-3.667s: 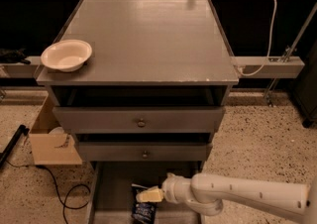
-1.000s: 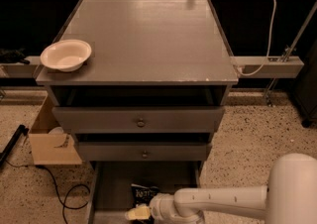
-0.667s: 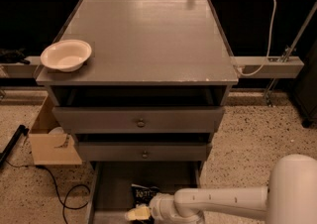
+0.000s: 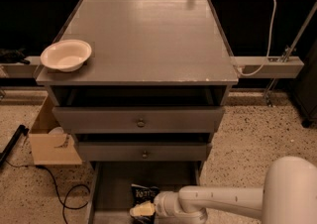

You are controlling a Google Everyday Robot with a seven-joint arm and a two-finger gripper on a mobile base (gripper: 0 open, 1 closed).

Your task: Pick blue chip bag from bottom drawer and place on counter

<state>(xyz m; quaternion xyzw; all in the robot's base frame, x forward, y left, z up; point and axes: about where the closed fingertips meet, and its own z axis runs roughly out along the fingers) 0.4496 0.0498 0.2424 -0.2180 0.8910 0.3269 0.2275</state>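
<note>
Pincer point(image 4: 141, 210) is low at bottom centre, down inside the open bottom drawer point(image 4: 113, 188), its pale tip right against the lower edge of the bag point(image 4: 145, 193). Open or closed? Can't tell. The bag lies on the drawer floor. The white arm point(image 4: 223, 200) stretches in from the lower right. On the bench point(image 4: 148, 39), a bowl point(image 4: 66, 54) sits at the left edge.
</note>
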